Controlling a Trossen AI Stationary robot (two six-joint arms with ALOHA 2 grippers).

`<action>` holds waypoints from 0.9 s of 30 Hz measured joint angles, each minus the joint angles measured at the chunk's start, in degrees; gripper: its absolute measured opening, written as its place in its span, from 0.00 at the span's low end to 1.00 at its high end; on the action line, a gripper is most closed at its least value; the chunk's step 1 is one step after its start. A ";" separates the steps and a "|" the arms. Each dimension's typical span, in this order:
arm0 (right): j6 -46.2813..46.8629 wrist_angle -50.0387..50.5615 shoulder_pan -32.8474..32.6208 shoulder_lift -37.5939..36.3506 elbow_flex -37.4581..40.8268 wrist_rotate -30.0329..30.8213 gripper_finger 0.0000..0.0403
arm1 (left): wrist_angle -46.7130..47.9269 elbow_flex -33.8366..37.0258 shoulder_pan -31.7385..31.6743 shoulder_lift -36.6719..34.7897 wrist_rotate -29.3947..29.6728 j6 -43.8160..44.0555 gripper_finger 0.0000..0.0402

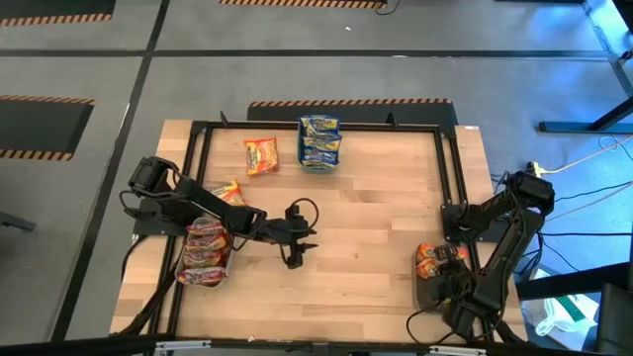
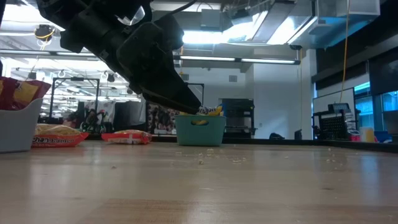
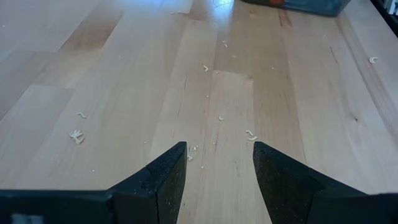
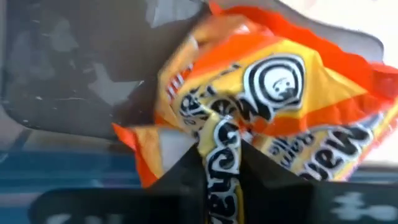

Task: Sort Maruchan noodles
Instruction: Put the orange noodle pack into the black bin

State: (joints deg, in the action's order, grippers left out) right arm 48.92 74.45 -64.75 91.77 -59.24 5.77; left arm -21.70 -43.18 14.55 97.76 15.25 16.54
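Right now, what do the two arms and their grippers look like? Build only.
Both arms are dark, near-black jointed links with black cables looping alongside. The left gripper has two blunt, matte black wedge fingers. The right gripper has the same dark fingers. No markings are readable on either arm.

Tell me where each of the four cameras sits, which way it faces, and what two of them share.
High: overhead, facing down; table, both arms.
Low: at tabletop height, looking level across to the teal tray; one arm shows overhead.
Left wrist: faces bare wood past the open left gripper.
Right wrist: faces the orange packet pinched in the right gripper.
Shared: high and low both show the teal tray.
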 joint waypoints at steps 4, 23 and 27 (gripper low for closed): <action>2.34 2.31 -0.08 0.00 -0.06 -0.51 0.27 | 0.01 0.00 0.00 0.00 -0.12 0.01 0.45; 5.34 9.91 5.71 -0.15 -18.53 12.72 0.50 | -0.01 0.00 0.59 0.00 -0.14 -0.14 0.45; 4.77 3.80 9.49 -0.17 -19.71 24.47 0.50 | 0.11 0.00 0.63 -0.10 0.09 1.68 0.45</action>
State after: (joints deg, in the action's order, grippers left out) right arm 53.69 78.25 -55.26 91.60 -78.95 30.24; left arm -21.59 -43.18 15.18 97.66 15.34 18.22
